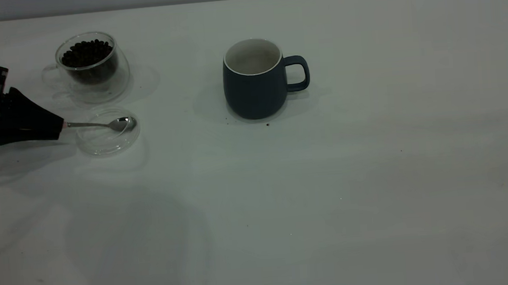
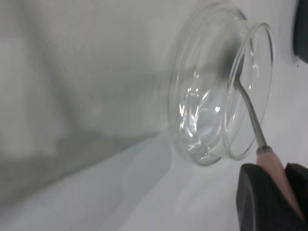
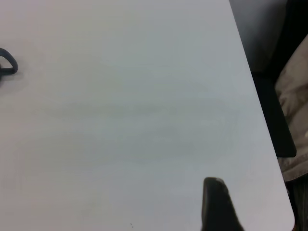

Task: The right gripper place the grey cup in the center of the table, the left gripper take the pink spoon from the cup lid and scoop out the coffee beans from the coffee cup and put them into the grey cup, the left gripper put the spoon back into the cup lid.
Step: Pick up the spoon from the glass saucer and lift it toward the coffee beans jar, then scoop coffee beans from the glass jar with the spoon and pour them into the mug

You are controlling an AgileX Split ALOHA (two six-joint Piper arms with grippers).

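My left gripper (image 1: 59, 126) is at the far left, low over the table (image 1: 372, 174), shut on the pink spoon (image 1: 100, 124) by its handle. In the left wrist view the pink handle (image 2: 272, 163) sits between the black jaws. The spoon's metal bowl lies inside the clear cup lid (image 1: 102, 144), which also shows in the left wrist view (image 2: 202, 110). The glass coffee cup (image 1: 118, 80) behind the lid holds the coffee beans (image 1: 86, 53). The grey cup (image 1: 253, 95) stands upright near the table's middle, handle to the right. My right gripper (image 3: 216, 204) is outside the exterior view.
The right wrist view shows bare tabletop, the grey cup's handle (image 3: 9, 65) far off, and the table's edge with a rounded corner (image 3: 284, 211). A few dark specks (image 1: 267, 124) lie by the grey cup's base.
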